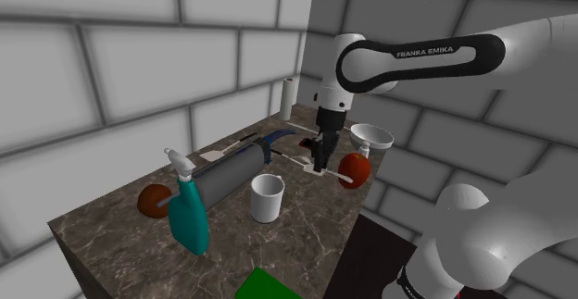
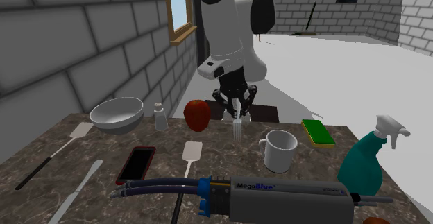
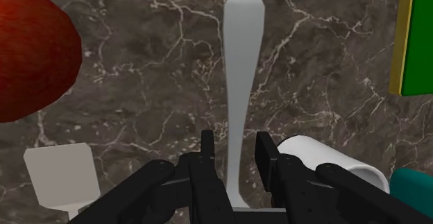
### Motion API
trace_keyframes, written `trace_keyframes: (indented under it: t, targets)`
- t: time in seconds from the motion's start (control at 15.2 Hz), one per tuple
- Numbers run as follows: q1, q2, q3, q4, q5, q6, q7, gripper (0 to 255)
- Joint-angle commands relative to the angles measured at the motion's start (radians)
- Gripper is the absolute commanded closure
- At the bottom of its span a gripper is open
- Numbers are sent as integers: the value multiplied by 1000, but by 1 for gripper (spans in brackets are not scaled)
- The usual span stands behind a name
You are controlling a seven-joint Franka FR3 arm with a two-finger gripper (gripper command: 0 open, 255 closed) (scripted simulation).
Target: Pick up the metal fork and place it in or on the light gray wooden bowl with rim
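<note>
Above the counter [image 2: 229,157] the pincer [image 2: 238,114] is open just above the fork [image 2: 238,128], which lies flat on the surface. Carried toward the bowl [image 2: 116,114], it could clip the apple [image 2: 197,114] between them and slip.

Shoulder view: light even, middling. Block wall [image 1: 139,56] pale grey; adjoining wall past corner darker. Marble counter [image 1: 306,223] dark, shadows on it soft and faint.
Second exterior view: window [image 2: 182,4] bright, blue sky. Floor [image 2: 333,70] behind near-white.
Wrist view: counter dim. Apple [image 3: 31,56] deep red, darkening toward edge. Fork [image 3: 239,77] flat pale grey, matt.
</note>
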Motion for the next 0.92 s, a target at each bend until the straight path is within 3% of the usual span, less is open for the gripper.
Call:
trace_keyframes:
  t: [0.0, 0.53, 0.86]
  targets:
    - [2, -2, 3, 26, 1, -28, 7, 255]
    - [3, -10, 6, 115, 0, -123, 24, 255]
    - [-47, 6, -93, 138, -67, -146, -97, 255]
